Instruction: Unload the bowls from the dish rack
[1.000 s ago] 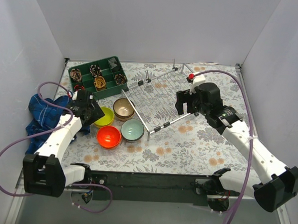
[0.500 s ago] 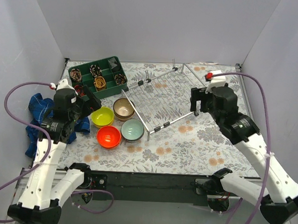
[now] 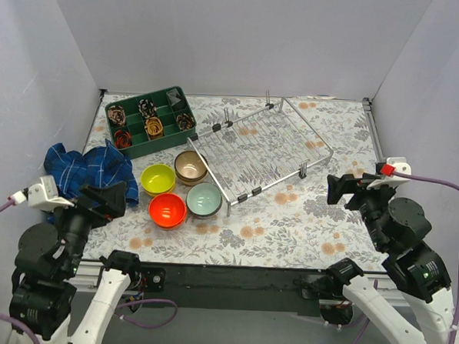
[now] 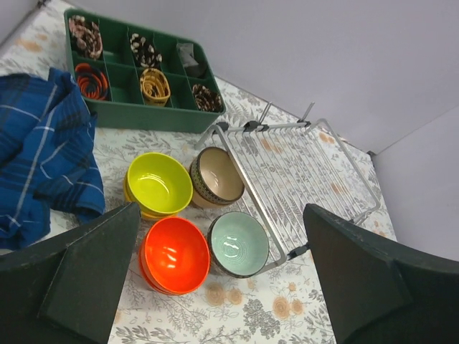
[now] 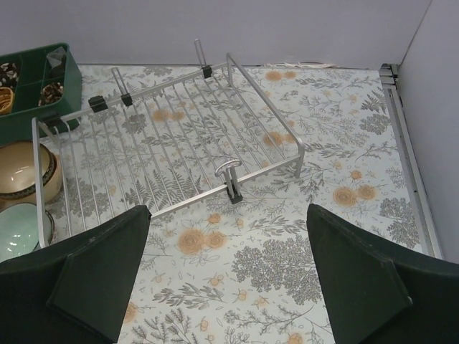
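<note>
Moved: both arms have pulled back from the rack to the near edge of the desk. The left tool and right tool now hang high, well apart from everything.
Rack: bare wire with nothing showing in it, lying askew at mid-desk.
Bowls: four show on the desk just left of the rack, close together and mouths up: green bowl, tan bowl, red bowl, pale bowl. The left wrist view shows second rims beneath some, so they look nested; I cannot count them for sure.
Handling: likely light, stiff, smooth-glazed and slippery, and apt to chip if dropped. The rim is the place to grip, one finger inside and one outside. A nested bowl may come up with its partner.
Left tool: fingers spread wide, holding nothing.
Right tool: likewise wide apart and empty.
Progress: unloading looks finished.
Around: a green tray of small patterned pieces lies behind the bowls, and a blue cloth lies to their left.
</note>
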### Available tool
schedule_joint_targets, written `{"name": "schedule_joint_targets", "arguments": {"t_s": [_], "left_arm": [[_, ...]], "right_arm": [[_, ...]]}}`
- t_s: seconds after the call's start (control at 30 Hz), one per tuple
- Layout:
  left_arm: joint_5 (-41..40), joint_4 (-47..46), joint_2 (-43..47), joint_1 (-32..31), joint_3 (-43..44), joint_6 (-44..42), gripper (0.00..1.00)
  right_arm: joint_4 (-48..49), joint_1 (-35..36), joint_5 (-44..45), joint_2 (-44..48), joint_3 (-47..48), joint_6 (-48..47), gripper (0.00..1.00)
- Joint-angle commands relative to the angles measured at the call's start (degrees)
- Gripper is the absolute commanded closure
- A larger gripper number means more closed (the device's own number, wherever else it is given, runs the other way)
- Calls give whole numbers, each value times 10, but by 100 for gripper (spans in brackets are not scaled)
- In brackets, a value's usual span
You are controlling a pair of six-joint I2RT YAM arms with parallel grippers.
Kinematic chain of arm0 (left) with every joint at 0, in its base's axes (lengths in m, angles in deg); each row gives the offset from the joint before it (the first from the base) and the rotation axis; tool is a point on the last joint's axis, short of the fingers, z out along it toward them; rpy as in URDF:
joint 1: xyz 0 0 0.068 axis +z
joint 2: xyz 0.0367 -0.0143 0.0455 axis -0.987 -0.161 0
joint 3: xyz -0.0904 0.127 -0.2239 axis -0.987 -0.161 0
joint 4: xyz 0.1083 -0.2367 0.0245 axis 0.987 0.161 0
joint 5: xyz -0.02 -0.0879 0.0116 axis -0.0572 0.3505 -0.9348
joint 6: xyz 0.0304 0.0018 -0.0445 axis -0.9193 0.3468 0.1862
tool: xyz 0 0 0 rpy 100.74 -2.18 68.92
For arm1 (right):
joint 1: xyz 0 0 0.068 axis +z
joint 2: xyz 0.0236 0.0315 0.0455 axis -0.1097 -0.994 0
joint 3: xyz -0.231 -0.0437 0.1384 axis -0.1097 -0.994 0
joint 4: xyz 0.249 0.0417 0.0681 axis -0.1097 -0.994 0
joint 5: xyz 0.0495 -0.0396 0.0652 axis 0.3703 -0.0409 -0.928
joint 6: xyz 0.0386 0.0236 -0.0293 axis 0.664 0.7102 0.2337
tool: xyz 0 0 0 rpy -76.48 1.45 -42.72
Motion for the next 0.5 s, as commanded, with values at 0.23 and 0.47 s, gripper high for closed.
{"name": "schedule_joint_targets", "arguments": {"t_s": [0.23,0.47], "left_arm": [[-11,104,82,-1,41,-29,2],[-26,132,107,-1,27,-4,2]], "right_arm": [[-23,-1,-15,103,-25,-4,2],[-24,-1,-8,141,-42,-7,1]]}}
